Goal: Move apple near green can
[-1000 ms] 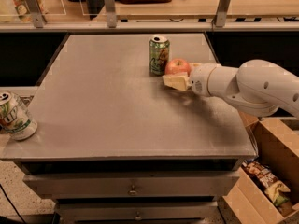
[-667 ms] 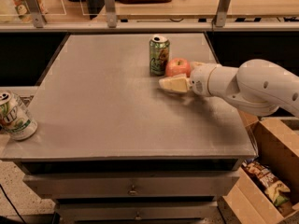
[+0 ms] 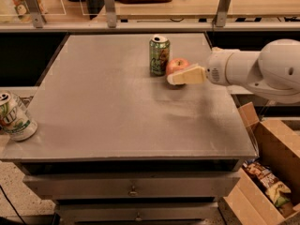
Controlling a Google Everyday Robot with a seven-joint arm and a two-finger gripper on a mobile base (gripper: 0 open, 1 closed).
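Camera view: grey surface (image 3: 117,121) on a drawer unit. Green can (image 3: 159,55) upright, far centre. Apple (image 3: 176,64) just right of the can, very close; contact between them not discernible. White arm reaches in from the right. Gripper (image 3: 176,77) low at the apple, its pale front part crossing the fruit's lower half. Gripper open, not grasping. White-and-green can (image 3: 14,116) at the near left edge, well apart. Open cardboard box (image 3: 274,144) on the floor to the right.

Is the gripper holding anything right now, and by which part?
Nothing: the gripper is at the near side of the apple, beside the green can, but open.
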